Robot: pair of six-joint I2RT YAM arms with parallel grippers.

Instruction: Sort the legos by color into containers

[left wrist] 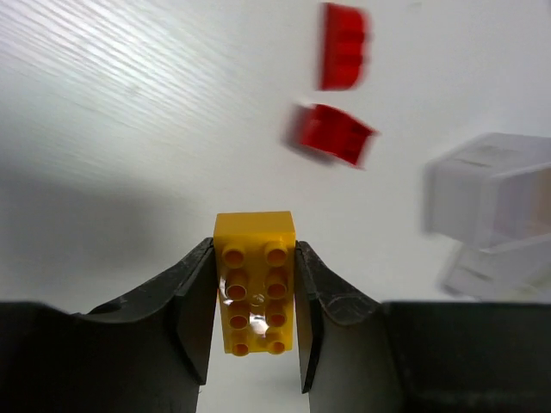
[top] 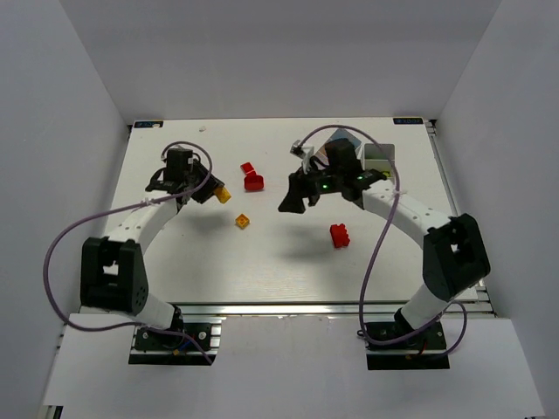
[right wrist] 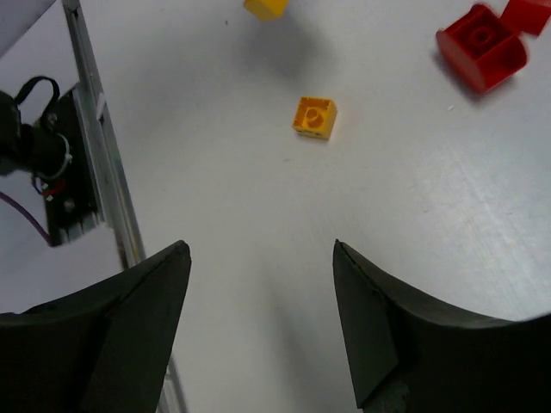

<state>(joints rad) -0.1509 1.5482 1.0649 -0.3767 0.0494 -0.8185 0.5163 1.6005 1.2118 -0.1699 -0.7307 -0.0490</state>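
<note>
My left gripper [left wrist: 255, 251] is shut on a yellow lego [left wrist: 255, 280], squeezing its long sides, studs toward the camera. From above, this lego [top: 224, 195] is held at the table's left. Two red legos [left wrist: 344, 47] [left wrist: 334, 133] lie beyond it, near the table's middle [top: 248, 168] [top: 254, 182]. A small orange-yellow lego [top: 242, 222] [right wrist: 314, 117] and a third red lego [top: 340, 236] lie loose. My right gripper [top: 297, 196] [right wrist: 260, 249] hangs open and empty above the table. A white container [top: 379, 157] [left wrist: 495, 206] stands at the back right, partly hidden by the right arm.
A metal rail [top: 288, 305] [right wrist: 95, 172] runs along the table's near edge, with cables by the arm bases. White walls close in the left, back and right sides.
</note>
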